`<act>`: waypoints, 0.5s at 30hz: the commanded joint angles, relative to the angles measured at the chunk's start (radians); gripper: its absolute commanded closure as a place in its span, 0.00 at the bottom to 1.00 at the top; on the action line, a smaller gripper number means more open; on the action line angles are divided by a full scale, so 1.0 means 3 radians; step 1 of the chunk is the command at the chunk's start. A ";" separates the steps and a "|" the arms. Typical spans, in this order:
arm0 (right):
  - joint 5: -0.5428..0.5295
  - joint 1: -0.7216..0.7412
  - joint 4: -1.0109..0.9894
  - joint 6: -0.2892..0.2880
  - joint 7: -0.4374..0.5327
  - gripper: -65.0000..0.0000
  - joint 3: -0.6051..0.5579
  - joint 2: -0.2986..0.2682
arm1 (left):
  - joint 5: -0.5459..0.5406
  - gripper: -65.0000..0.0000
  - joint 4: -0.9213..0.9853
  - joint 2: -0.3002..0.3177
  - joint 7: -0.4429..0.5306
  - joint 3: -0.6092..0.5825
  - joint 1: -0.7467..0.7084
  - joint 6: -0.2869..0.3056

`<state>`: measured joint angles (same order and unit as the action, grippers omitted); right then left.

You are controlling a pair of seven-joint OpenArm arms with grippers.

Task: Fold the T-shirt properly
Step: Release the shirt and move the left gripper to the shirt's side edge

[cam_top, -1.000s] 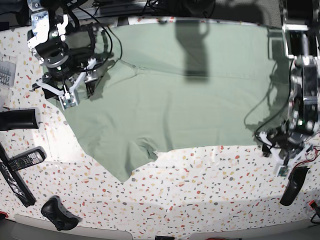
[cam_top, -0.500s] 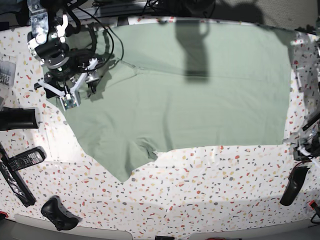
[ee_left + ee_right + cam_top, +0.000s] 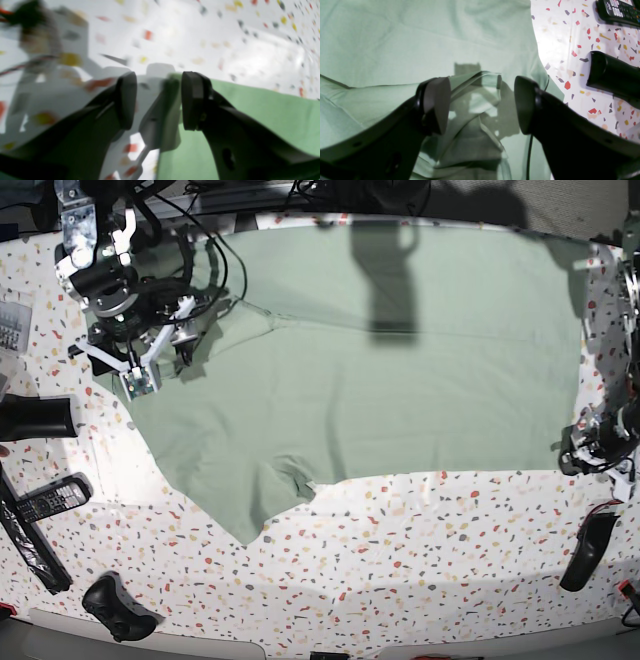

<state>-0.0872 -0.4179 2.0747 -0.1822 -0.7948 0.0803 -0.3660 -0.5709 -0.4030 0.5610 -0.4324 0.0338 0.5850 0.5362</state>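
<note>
While lying, far side already folded in, across the far half of the speckled bench (image 3: 400,560), T-shirt (image 3: 400,370) awaiting the near side's fold, with left gripper (image 3: 156,100) and right gripper (image 3: 482,105) hovering at opposite edges, jaws apart, holding nothing.

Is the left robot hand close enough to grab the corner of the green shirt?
Probably yes. The left gripper is open right at the T-shirt edge, one finger over the cloth. Nothing seems to block it, though the view is blurry.
</note>
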 commanded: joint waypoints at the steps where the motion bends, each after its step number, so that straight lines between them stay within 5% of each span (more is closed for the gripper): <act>1: -0.0009 0.0015 0.0060 0.0014 0.0051 0.40 0.0015 -0.0034 | -0.0033 0.59 -0.0050 0.0037 0.0024 0.0015 0.0090 0.0036; 9: -0.0008 0.0017 0.0060 0.0014 0.0052 0.40 0.0015 -0.0034 | 0.0104 0.60 -0.0051 -0.0145 -0.0025 0.0015 0.0093 0.0036; 15: -0.0009 0.0017 0.0060 0.0014 0.0055 0.40 0.0015 -0.0034 | 0.0341 0.91 -0.0051 -0.0132 -0.0039 0.0015 0.0092 0.0034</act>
<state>-0.0872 -0.4179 2.0747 -0.1822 -0.7952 0.0803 -0.3660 -0.4698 -0.4076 0.5079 -0.4416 0.0349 0.5907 0.5404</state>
